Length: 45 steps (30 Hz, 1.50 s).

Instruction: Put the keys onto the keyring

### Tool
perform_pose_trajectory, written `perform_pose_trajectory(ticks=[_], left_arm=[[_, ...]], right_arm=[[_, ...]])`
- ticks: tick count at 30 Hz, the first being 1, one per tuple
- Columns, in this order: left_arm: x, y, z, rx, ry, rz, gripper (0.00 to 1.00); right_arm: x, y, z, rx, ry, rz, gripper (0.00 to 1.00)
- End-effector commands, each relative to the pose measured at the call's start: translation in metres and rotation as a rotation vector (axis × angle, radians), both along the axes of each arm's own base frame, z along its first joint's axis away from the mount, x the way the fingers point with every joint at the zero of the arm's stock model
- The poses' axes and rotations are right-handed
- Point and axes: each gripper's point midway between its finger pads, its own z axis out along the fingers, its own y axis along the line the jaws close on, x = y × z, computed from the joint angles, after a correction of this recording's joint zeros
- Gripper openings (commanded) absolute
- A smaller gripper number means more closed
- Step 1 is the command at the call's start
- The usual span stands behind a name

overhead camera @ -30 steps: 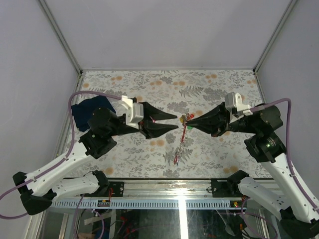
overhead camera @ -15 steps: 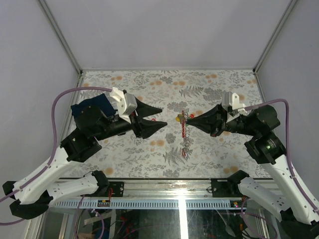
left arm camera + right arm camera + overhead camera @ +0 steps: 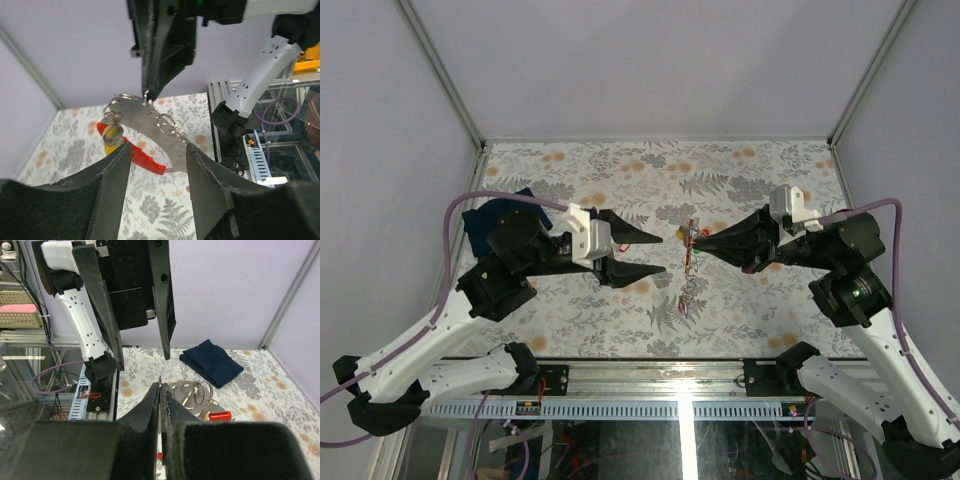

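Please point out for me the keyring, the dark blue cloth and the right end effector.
keyring [image 3: 142, 120]: left wrist view, on the flat grey fob.
dark blue cloth [image 3: 212, 364]: right wrist view, on its folded middle.
right end effector [image 3: 705, 240]: top external view, midway between its closed fingertips.

This is a robotics lab cell. Plain lilac panels [image 3: 650, 60] in metal framing wall in the floral table [image 3: 770, 165]. Below the table's near edge run a slotted rail [image 3: 620, 408] and loose wiring [image 3: 570, 455].

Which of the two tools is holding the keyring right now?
The right tool, pinched shut on the keyring; the left tool stands open, apart from it.
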Motion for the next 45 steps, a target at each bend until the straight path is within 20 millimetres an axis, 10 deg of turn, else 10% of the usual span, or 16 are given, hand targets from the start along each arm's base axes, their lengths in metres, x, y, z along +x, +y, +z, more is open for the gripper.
perform_pose_trajectory(ticks=[1,45], left_arm=[[-0.028,0.002,0.040,-0.166,-0.263,-0.142,0.43],[-0.023,-0.030,0.057,-0.217,-0.140,-0.229,0.27]], right_arm=[[-0.018,-0.005,0.040,0.090,-0.146,0.051,0.00],[-0.036,0.000,0.052,0.105,-0.187,0.192,0.00]])
